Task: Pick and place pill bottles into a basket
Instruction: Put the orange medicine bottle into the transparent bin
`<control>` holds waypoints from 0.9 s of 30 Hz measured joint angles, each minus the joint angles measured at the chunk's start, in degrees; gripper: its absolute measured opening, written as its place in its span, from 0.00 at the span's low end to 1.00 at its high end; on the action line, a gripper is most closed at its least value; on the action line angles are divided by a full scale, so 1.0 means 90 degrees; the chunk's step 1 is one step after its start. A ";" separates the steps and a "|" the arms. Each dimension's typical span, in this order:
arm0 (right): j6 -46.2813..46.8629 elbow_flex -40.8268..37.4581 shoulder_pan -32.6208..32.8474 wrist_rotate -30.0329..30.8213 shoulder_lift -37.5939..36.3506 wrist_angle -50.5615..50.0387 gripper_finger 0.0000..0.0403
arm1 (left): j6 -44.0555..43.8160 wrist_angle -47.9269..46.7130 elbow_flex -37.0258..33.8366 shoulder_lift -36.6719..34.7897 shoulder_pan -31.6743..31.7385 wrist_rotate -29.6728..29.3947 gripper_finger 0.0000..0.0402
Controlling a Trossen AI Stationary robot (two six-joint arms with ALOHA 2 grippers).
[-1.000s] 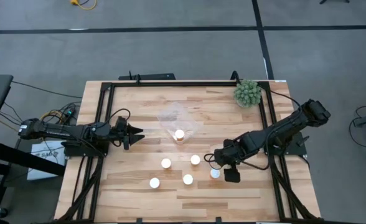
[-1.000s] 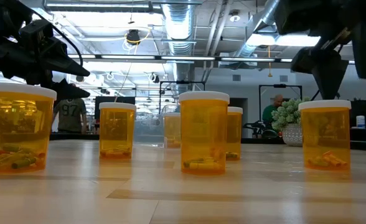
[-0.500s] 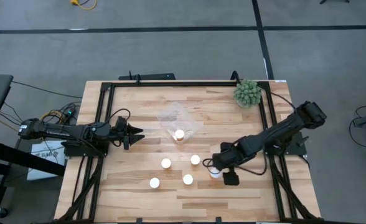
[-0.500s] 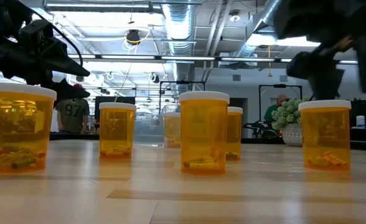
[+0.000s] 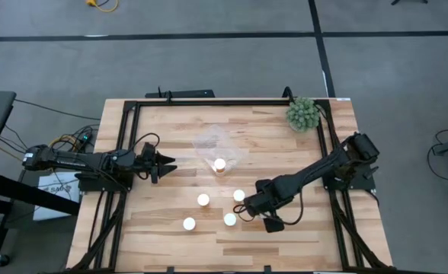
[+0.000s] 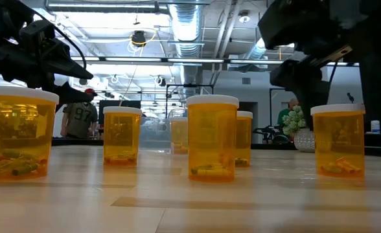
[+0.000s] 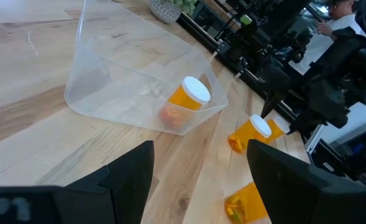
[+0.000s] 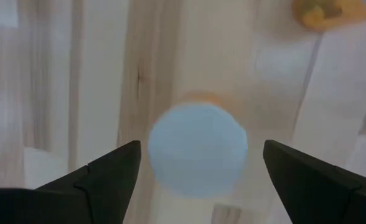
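Note:
Several orange pill bottles with white caps stand on the wooden table (image 5: 203, 199) (image 5: 239, 195) (image 5: 189, 224) (image 5: 230, 219). One more bottle (image 5: 220, 164) sits inside the clear basket (image 5: 209, 143), which also shows in the left wrist view (image 7: 108, 74). My right gripper (image 8: 198, 148) is open and points down over a bottle's white cap (image 8: 198, 158), one finger on each side and apart from it. In the high view the arm (image 5: 264, 207) hides that bottle; in the low view it stands at the right (image 6: 337, 142). My left gripper (image 5: 165, 162) is open and empty, left of the basket.
A green spiky plant ball (image 5: 303, 114) stands at the table's far right corner. Black frame rails (image 5: 125, 152) run along the table's edges. In the low view a person (image 6: 74, 116) stands in the room behind. Bare wood lies along the near edge.
My right gripper has gone toward the table's left edge and now stands over the near right bottle, which it hides in the high view. The bottles and the basket have stayed where they were.

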 joint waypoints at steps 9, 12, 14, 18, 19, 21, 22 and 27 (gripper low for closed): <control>-0.0062 0.0023 -0.0055 0.0021 -0.0017 0.0016 0.80 | -0.0001 -0.0013 0.0000 0.0001 -0.0001 0.0008 0.61; -0.0062 0.0023 -0.0051 0.0017 -0.0017 0.0032 0.79 | -0.0001 -0.0015 0.0000 0.0000 0.0001 0.0009 0.61; -0.0062 0.0023 -0.0051 0.0019 -0.0017 0.0053 0.78 | -0.0001 -0.0015 0.0000 0.0000 -0.0001 0.0009 0.61; -0.0060 0.0023 -0.0053 0.0053 -0.0017 0.0056 0.76 | 0.0001 -0.0017 0.0000 0.0000 0.0001 0.0011 0.61; -0.0060 0.0023 -0.0051 0.0055 -0.0017 0.0056 0.75 | 0.0001 -0.0017 0.0000 0.0000 -0.0001 0.0011 0.61; -0.0060 0.0023 -0.0051 0.0056 -0.0017 0.0056 0.73 | 0.0001 -0.0017 0.0000 0.0000 0.0001 0.0011 0.61; -0.0060 0.0023 -0.0051 0.0053 -0.0017 0.0056 0.72 | 0.0002 -0.0017 0.0000 0.0000 -0.0001 0.0011 0.61; -0.0059 0.0023 -0.0051 0.0097 -0.0017 0.0066 0.69 | 0.0002 -0.0019 0.0000 0.0000 0.0000 0.0013 0.61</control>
